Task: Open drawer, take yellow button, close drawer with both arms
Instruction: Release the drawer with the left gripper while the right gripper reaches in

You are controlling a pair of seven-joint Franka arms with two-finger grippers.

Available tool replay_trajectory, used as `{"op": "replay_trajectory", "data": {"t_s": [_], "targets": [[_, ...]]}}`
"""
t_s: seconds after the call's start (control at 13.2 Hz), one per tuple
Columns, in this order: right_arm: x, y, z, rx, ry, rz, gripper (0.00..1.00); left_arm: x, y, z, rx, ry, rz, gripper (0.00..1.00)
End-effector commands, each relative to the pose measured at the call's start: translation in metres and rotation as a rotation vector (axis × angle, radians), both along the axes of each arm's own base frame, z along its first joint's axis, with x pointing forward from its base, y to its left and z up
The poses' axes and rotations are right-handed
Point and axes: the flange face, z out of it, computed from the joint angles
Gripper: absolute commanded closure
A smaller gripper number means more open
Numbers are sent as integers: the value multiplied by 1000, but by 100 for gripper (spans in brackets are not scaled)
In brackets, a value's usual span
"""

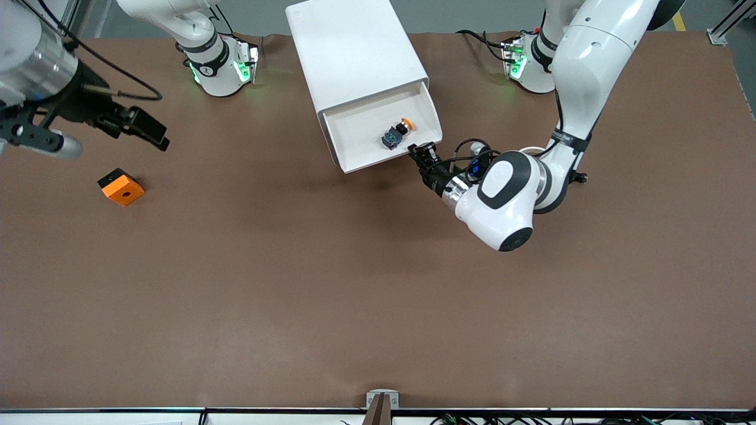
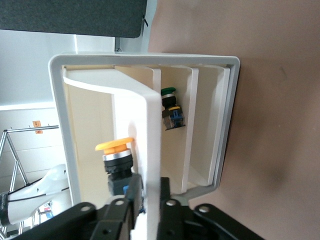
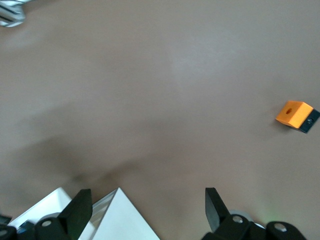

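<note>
The white cabinet (image 1: 354,53) stands near the robots' bases, its drawer (image 1: 360,133) pulled open. The button (image 1: 397,134), orange-yellow cap on a dark body, lies in the drawer. My left gripper (image 1: 420,152) is shut on the drawer's front wall at the corner toward the left arm's end. In the left wrist view the fingers (image 2: 131,200) clamp that wall (image 2: 152,130), with the button (image 2: 116,150) just inside it. My right gripper (image 1: 150,133) is open and empty in the air over the table at the right arm's end; it is moving.
An orange square block with a hole (image 1: 121,186) lies on the table under the right gripper; it also shows in the right wrist view (image 3: 296,114). A second, green-capped button (image 2: 171,107) sits in another compartment of the cabinet. The brown table (image 1: 378,295) stretches toward the front camera.
</note>
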Motion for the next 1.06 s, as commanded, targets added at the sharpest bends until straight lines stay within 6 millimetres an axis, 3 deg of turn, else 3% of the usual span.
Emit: {"op": "replay_trajectory", "data": {"t_s": [0.0,0.15,0.38,0.53,0.76,0.99], "targets": [[3,24,13,28,-76,-96,0,11,0,14,0,-13,11,0],[6,49,-2,27,-50,-248,0,30,17,24,-8,-45,44,0],[26,83,-53,5,11,-251,0,58,43,46,46,-176,27,0],[20,116,-68,-4,29,-313,0,70,53,68,60,-319,-56,0],[8,184,-91,-1,2,-383,0,80,71,101,109,-507,-189,0],[-7,233,-120,-13,20,-337,0,87,114,162,38,-696,-305,0]]}}
